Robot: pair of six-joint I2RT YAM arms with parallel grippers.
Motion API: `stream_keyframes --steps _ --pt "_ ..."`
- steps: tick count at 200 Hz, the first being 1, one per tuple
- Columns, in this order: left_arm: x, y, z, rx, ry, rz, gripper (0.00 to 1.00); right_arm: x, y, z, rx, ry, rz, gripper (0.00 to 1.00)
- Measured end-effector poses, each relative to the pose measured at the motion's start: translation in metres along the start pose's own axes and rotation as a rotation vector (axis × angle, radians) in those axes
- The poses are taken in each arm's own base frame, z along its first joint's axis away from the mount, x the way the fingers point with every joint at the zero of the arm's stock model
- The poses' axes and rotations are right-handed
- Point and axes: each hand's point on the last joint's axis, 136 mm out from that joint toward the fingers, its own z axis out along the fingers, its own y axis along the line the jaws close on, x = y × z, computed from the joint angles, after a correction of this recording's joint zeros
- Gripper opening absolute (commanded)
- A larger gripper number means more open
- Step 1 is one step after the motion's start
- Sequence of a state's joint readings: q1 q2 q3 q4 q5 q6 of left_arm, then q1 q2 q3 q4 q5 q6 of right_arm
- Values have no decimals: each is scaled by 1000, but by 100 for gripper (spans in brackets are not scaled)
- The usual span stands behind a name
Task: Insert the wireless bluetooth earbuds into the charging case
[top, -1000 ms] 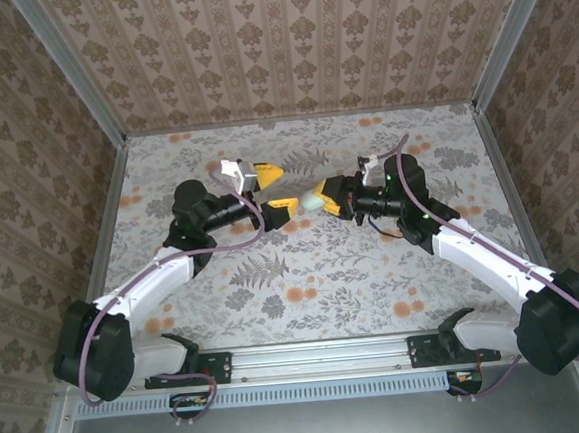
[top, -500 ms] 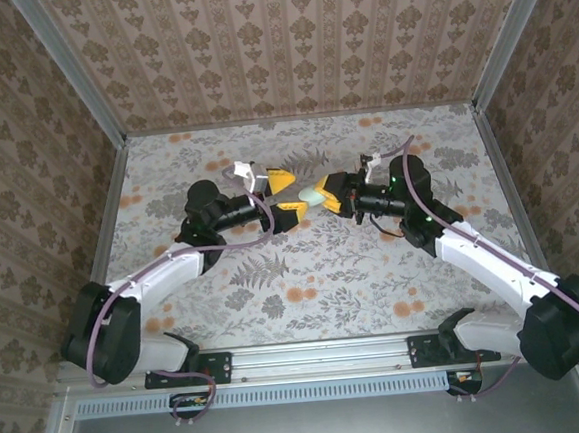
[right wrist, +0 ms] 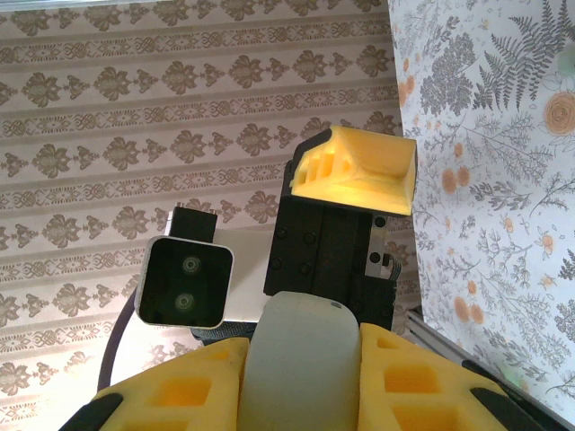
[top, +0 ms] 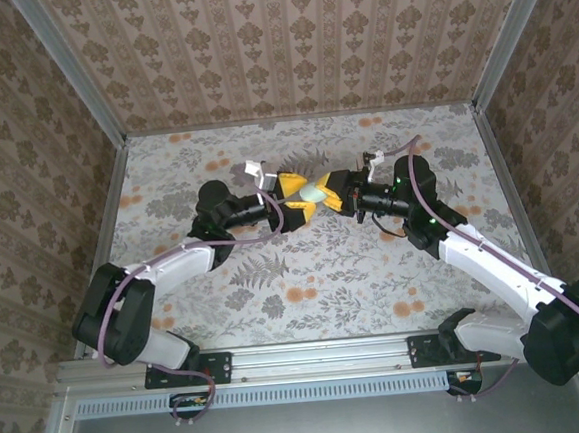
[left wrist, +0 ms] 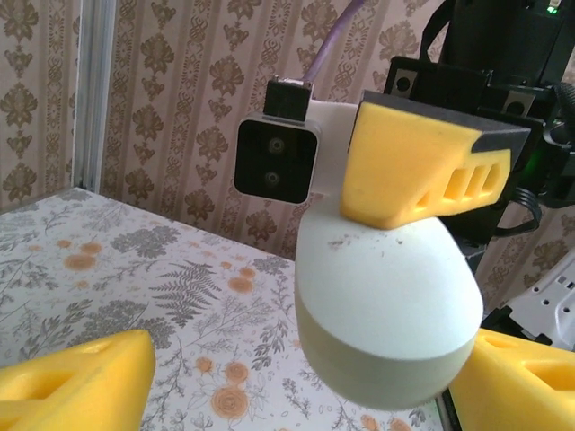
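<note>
While the flowered bench (top: pixel 374 270) lies below them, both arms reach over its middle and meet in the air. The right claw (top: pixel 330 193) is clamped on the charging case (top: pixel 314 191), with one yellow finger on each side of it in the right wrist view. The left claw (top: pixel 296 198) stands wide, its fingers (left wrist: pixel 81 382) on either side of the free end of the case and, as far as I can tell, not pressing it.

The case looks like a hard, smooth, rounded shell. I judge it light and rather slippery, so a grip on the curved end could squeeze it out. The flatter sides are the better place to hold, on one half only, so that the seam (left wrist: pixel 377 346) can open.

The upper finger of the right claw (left wrist: pixel 422 162) covers one part of the shell, and its wrist camera (left wrist: pixel 277 166) sits just beside. There is little room, and the two claws could knock together.
</note>
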State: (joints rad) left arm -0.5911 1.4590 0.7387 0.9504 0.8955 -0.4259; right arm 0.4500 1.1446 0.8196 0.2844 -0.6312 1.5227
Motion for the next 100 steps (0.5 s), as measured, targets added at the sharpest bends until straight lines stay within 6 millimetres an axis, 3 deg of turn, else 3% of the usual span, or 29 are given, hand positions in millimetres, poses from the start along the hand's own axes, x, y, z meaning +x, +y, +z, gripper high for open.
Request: stream_keyframes --steps 53,100 --pt "-7 -4 2 17 -17 9 77 1 0 1 -1 0 -1 5" --pt "-11 -6 5 41 -17 12 66 0 1 2 -2 -12 0 4"
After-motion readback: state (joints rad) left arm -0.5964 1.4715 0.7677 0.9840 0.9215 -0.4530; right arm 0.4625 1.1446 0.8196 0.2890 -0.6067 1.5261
